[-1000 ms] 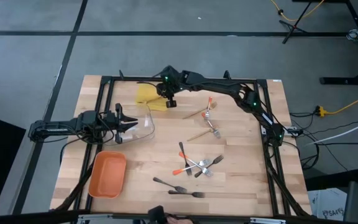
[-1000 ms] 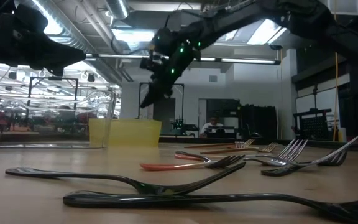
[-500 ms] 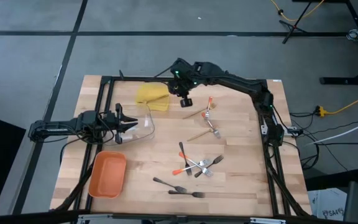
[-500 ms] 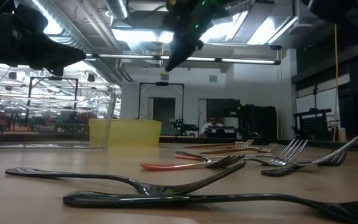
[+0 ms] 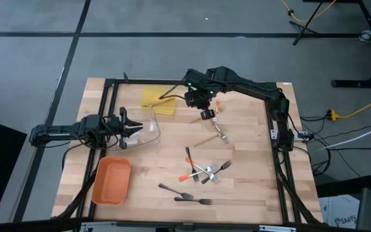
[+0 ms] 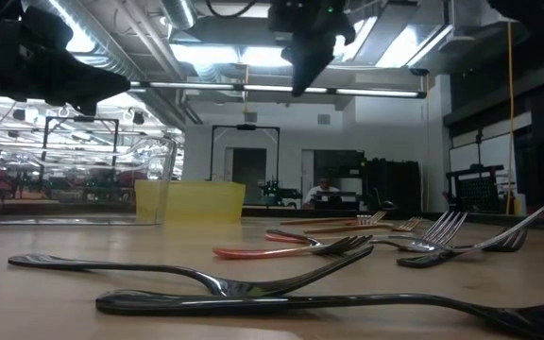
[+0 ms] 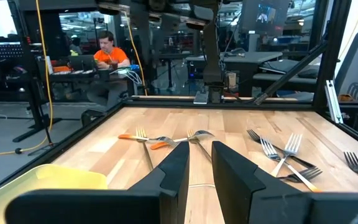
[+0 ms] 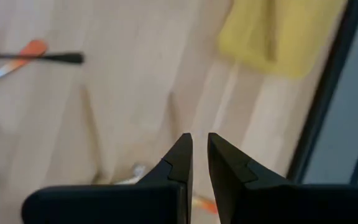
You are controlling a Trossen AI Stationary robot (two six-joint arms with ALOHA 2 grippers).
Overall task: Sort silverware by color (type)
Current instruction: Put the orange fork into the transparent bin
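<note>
The silverware lies loose on the wooden table. Tan wooden pieces (image 5: pixel 204 140) and silver forks with orange tips (image 5: pixel 216 107) lie right of centre. A mixed heap (image 5: pixel 203 171) lies nearer, and two dark forks (image 5: pixel 184 195) lie by the near edge. My right gripper (image 5: pixel 206 114) hangs in the air above the orange-tipped fork near the far edge. It is empty, with a narrow gap between its fingers (image 8: pixel 197 140). My left gripper (image 5: pixel 135 129) waits at the table's left beside the clear tray (image 5: pixel 152 131). Its fingers are a little apart (image 7: pixel 201 149).
A yellow tray (image 5: pixel 157 98) sits at the far edge, just left of my right gripper. An orange tray (image 5: pixel 111 180) lies at the near left. A black frame (image 5: pixel 277 138) runs round the table. A person sits at a desk in the room beyond (image 7: pixel 107 53).
My right gripper has swung from beside the yellow tray toward the table's right and slightly nearer. It has risen higher above the table and now hangs over the orange-tipped fork. No silverware has moved.
</note>
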